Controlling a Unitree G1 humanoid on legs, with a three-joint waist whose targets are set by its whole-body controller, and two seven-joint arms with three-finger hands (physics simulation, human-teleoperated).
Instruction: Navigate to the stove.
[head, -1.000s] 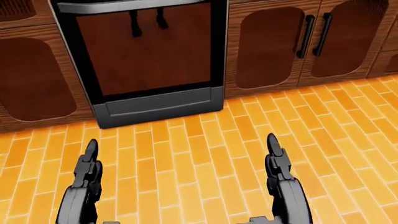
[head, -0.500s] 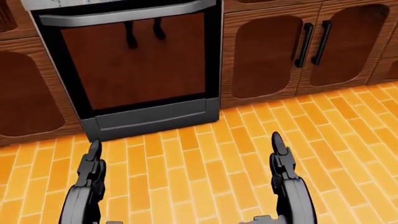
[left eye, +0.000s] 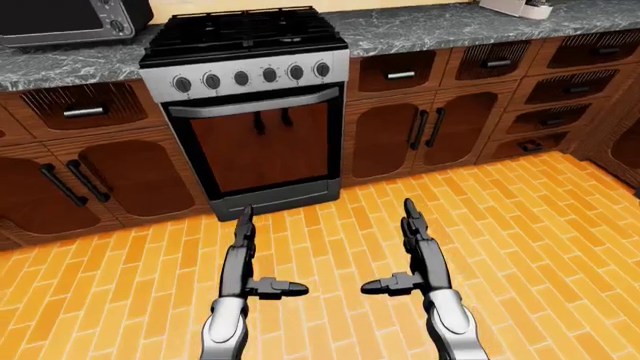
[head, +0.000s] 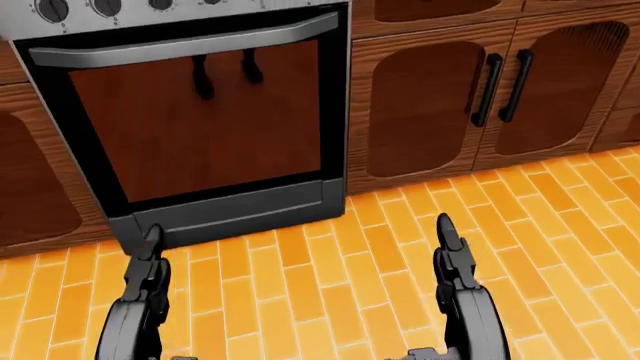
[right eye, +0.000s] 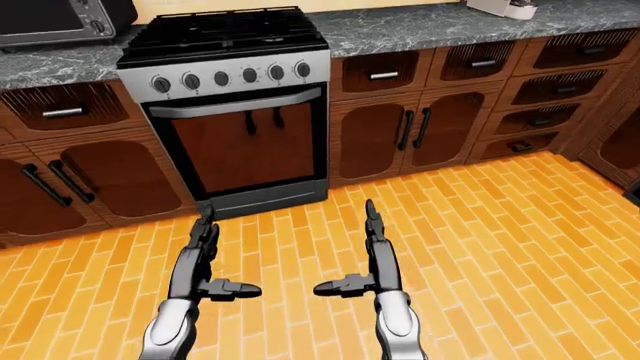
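The stove (left eye: 245, 82) stands straight ahead in the left-eye view, with black burner grates on top, a row of knobs and a silver oven handle. Its dark-red oven door (head: 195, 127) fills the upper left of the head view. My left hand (left eye: 243, 244) and right hand (left eye: 412, 240) are held out low over the orange brick floor, fingers straight, thumbs pointing inward, both open and empty. They stay short of the stove's bottom drawer (head: 235, 210).
Brown wooden cabinets (left eye: 400, 139) with black handles flank the stove under a grey stone counter (left eye: 450, 22). A microwave (left eye: 70, 19) sits on the counter at the upper left. Drawers (left eye: 555, 97) run along the right. The orange brick floor (left eye: 540, 247) spreads around me.
The whole head view has shifted: the stove looks larger and sits lower and further left, so the camera has moved closer. My hands hold the same pose.
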